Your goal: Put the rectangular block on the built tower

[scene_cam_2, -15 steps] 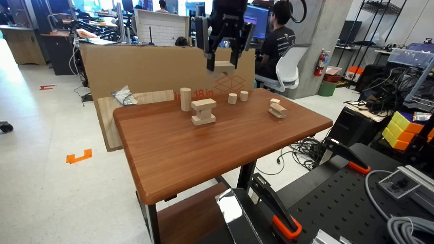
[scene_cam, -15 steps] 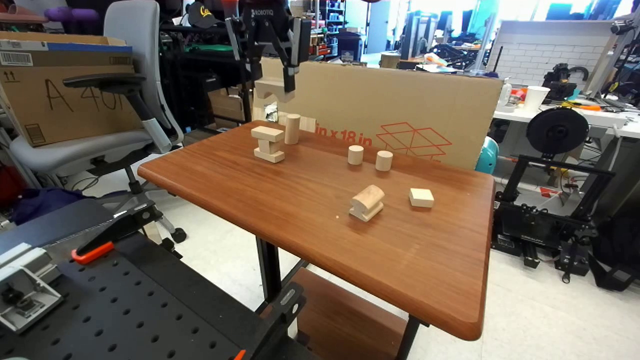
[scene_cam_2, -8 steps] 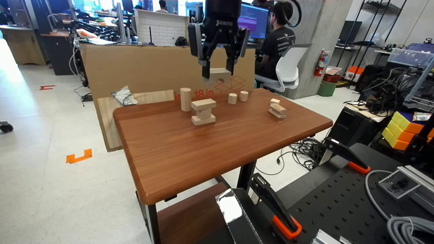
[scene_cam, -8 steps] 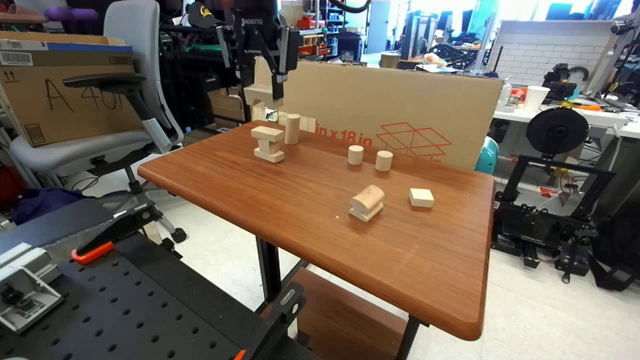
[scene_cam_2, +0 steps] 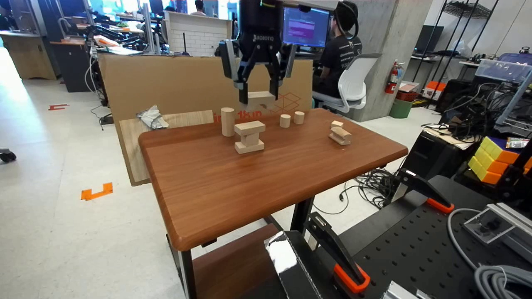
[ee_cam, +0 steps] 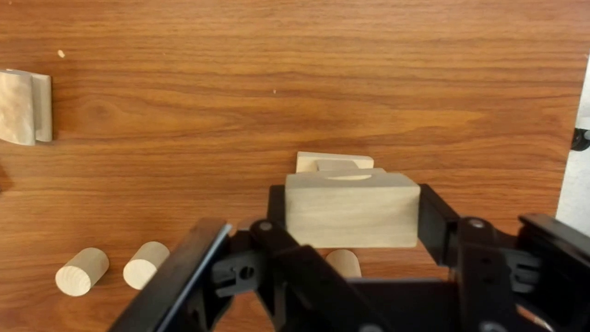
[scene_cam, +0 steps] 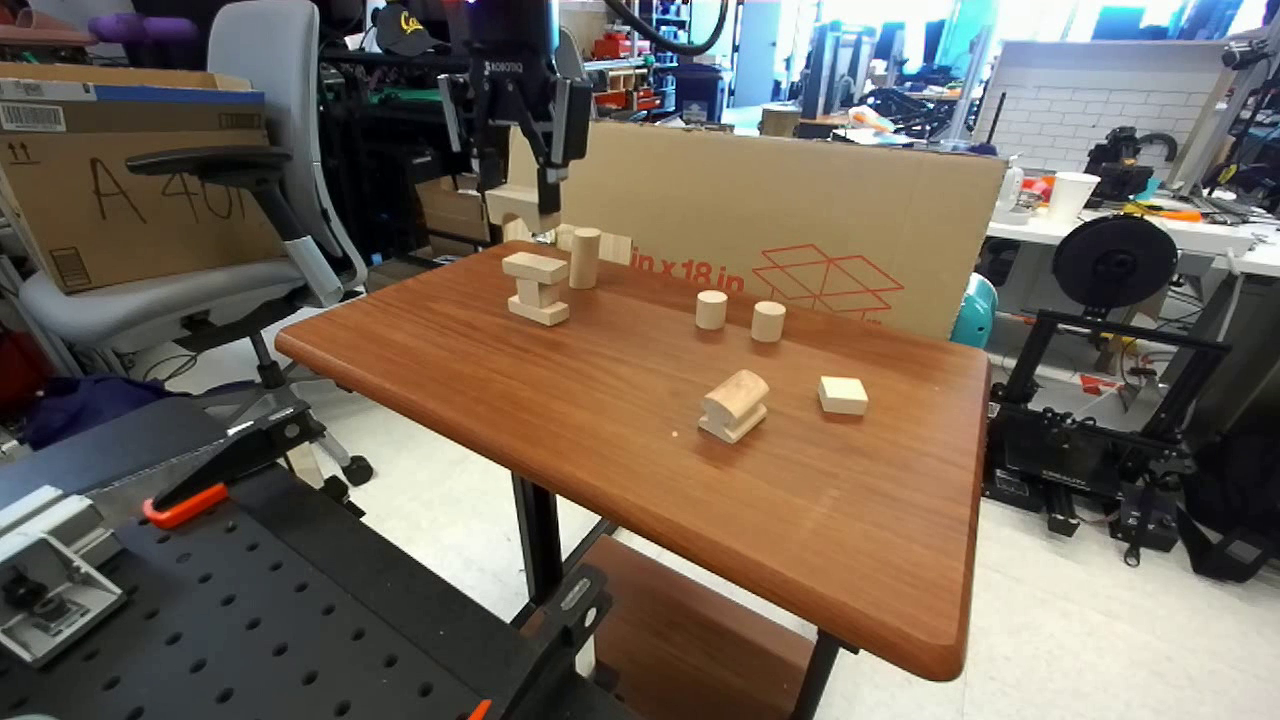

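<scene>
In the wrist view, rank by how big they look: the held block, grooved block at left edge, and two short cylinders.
1. Held block, though it's nearest the camera.
2. Grooved block, cut by the frame.
3. Left cylinder, right cylinder: too alike to rank.

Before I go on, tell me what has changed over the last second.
The gripper has come down with the rectangular block, shifting down and to the left in both exterior views, nearer the top of the built tower. Nothing was newly grasped or let go: the rectangular block stays clamped, not yet on the built tower. The built tower, tall cylinder, two short cylinders and flat block stayed put.
</scene>
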